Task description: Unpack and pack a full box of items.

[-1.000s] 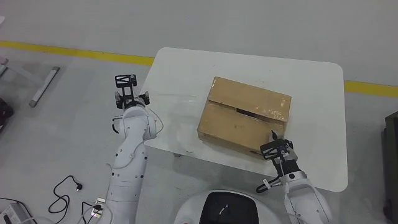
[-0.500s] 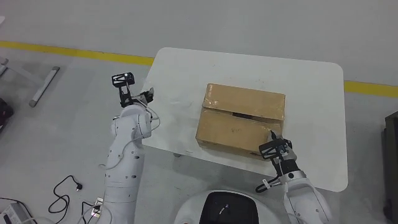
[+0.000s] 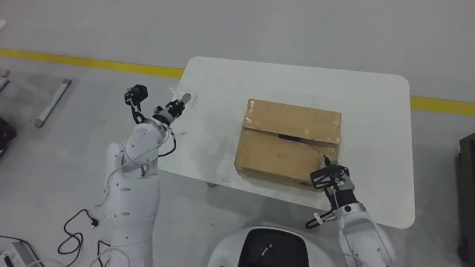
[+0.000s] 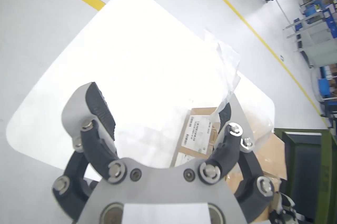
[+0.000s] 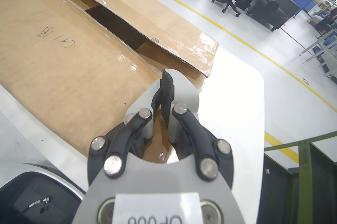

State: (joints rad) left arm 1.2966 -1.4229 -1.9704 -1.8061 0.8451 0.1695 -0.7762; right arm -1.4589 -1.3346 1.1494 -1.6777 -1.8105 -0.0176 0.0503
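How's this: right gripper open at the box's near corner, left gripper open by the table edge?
No: the right gripper is shut, as the right wrist view shows. It is at the near corner of the box; the left gripper is open by the table edge.

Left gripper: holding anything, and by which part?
Nothing is gripped. The left gripper is open; a clear plastic sheet rests against one finger, not pinched.
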